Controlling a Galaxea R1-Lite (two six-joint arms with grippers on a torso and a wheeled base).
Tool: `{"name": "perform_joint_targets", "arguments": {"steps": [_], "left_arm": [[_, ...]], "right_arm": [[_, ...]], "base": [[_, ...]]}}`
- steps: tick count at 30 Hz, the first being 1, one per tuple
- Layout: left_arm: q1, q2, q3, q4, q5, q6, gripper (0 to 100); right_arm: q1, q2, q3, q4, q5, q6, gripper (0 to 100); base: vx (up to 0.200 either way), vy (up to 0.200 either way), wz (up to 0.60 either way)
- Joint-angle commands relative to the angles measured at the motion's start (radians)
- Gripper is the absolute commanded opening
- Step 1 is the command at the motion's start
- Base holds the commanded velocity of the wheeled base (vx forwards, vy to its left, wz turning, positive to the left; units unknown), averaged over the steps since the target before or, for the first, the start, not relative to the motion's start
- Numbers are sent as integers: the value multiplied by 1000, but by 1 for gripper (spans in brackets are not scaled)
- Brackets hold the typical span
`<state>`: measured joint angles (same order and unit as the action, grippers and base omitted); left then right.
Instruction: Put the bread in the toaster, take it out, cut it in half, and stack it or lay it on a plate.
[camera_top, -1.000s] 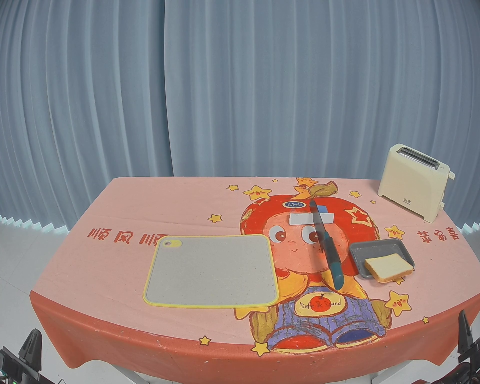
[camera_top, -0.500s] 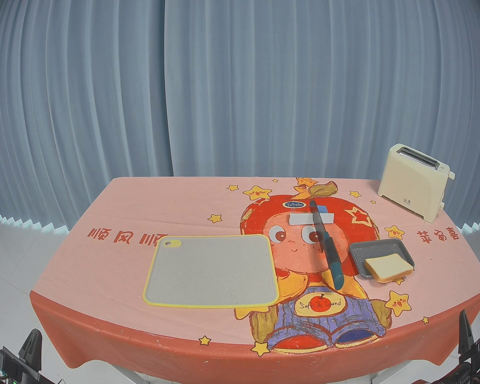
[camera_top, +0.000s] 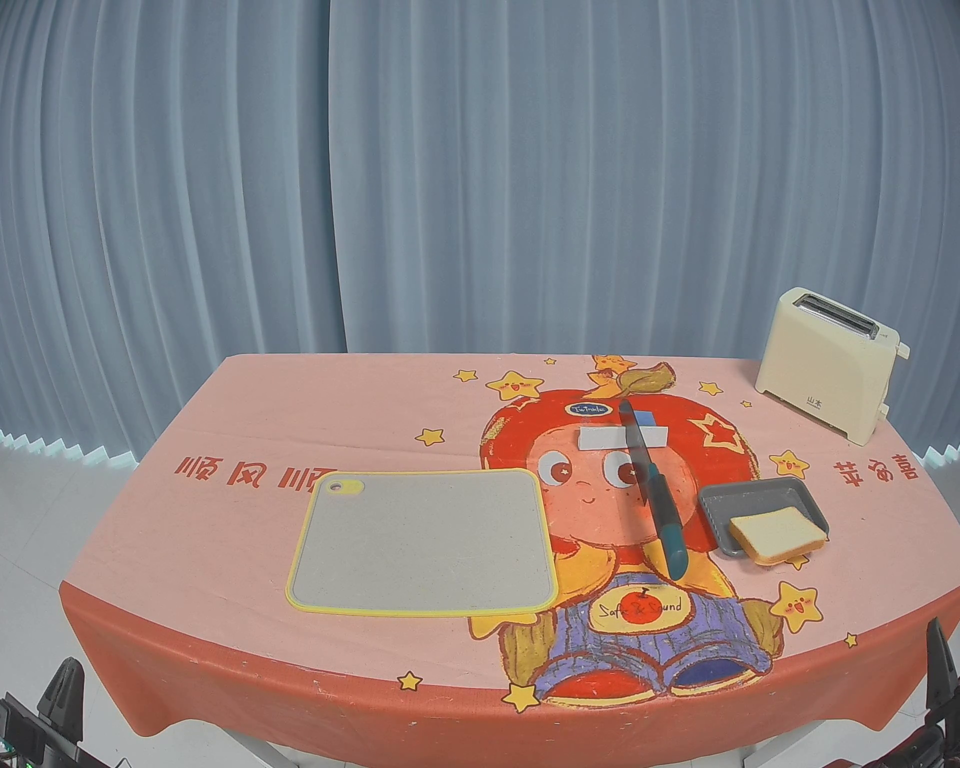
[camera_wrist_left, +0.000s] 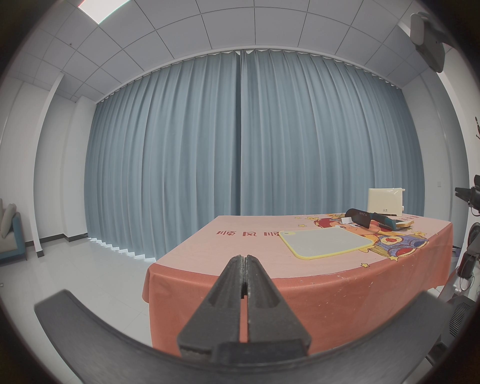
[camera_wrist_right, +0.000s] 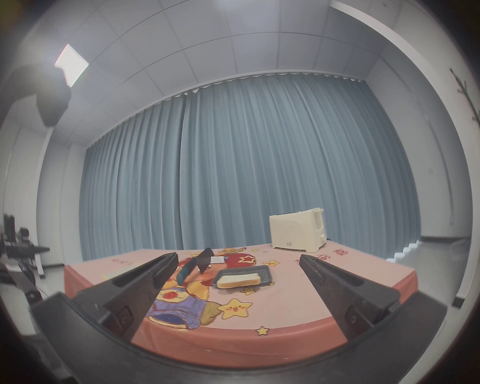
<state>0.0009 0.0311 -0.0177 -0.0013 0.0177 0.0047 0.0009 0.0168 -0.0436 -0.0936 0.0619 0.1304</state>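
Head view: the bread is seen lying flat in the grey tray at the near right of the pink-clothed bench, with the toaster at far right. It is placed beyond and left of the spread right pincer, the nearer one; the left pincer is pressed together. A blue curtain is hung behind.

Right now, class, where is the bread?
In the head view the bread lies on the grey tray on the right, beside the knife, before the toaster.
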Motion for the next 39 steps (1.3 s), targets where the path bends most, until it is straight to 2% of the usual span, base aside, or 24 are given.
{"name": "perform_joint_targets", "arguments": {"steps": [1,5,12,16,19,20,21,30,34,39], "left_arm": [[1,1,18,0,1,0,0],[1,1,18,0,1,0,0],[1,1,18,0,1,0,0],[1,1,18,0,1,0,0],[1,1,18,0,1,0,0],[1,1,18,0,1,0,0],[1,1,18,0,1,0,0],[1,1,18,0,1,0,0],[1,1,18,0,1,0,0],[1,1,18,0,1,0,0]], "right_arm": [[-4,6,-19,2,24,78,100],[-7,55,-38,5,55,184,100],[-1,114,-33,5,61,233,100],[5,144,-33,2,65,284,100],[7,155,-32,2,87,304,100],[7,164,-28,5,110,333,100],[7,167,-25,5,113,342,100],[7,193,-10,6,113,356,100],[7,224,1,6,116,411,100],[8,242,21,5,116,417,100]], "base": [[0,0,0],[0,0,0],[0,0,0],[0,0,0],[0,0,0],[0,0,0],[0,0,0],[0,0,0],[0,0,0],[0,0,0]]}}
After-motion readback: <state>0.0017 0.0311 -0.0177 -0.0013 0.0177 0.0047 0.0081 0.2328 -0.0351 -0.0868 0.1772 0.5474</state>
